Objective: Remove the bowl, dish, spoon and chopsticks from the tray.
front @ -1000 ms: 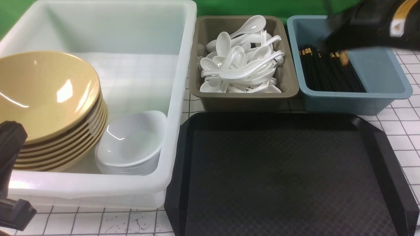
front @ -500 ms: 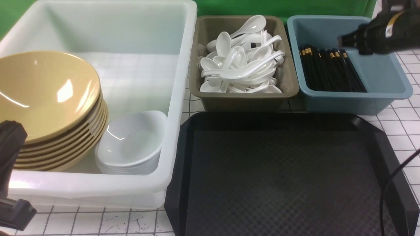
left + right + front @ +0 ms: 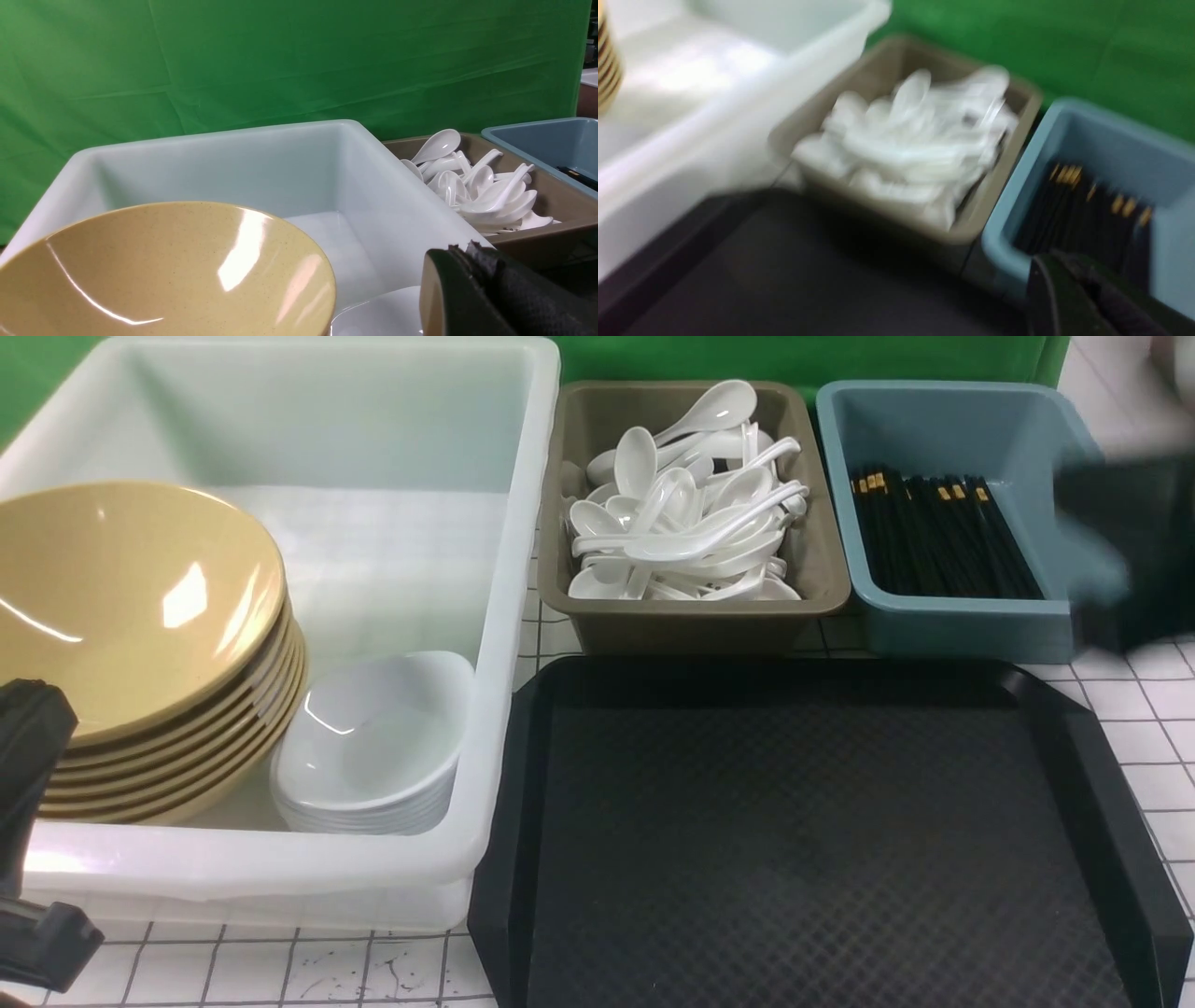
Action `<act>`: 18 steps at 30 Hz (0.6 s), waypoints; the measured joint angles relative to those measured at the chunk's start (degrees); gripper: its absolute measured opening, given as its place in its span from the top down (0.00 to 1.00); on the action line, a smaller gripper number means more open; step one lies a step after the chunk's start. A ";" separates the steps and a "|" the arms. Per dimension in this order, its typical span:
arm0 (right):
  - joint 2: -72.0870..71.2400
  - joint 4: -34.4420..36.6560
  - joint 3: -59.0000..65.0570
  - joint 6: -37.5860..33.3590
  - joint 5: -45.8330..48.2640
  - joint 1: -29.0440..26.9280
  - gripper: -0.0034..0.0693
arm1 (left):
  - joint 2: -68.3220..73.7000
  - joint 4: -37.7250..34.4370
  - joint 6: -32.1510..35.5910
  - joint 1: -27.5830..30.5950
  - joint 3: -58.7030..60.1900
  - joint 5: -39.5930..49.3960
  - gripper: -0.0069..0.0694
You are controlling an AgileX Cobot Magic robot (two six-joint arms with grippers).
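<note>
The black tray lies bare in front of me, also seen as a dark blur in the right wrist view. A stack of several yellow bowls and a stack of white dishes sit in the white bin. White spoons fill the olive bin. Black chopsticks lie in the blue bin. My left gripper is shut and empty beside the top bowl. My right gripper, a blur at the blue bin's right side, is shut and empty.
The three bins stand in a row behind and left of the tray on a white gridded tabletop. A green backdrop hangs behind them.
My right arm has swung from above the blue bin's far end to the right and lower, beside the bin's right wall. The left arm has stayed put.
</note>
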 joint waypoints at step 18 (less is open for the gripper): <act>-20.25 4.37 21.33 4.37 7.72 -0.92 0.90 | 0.00 0.00 -0.05 0.00 0.00 1.02 0.92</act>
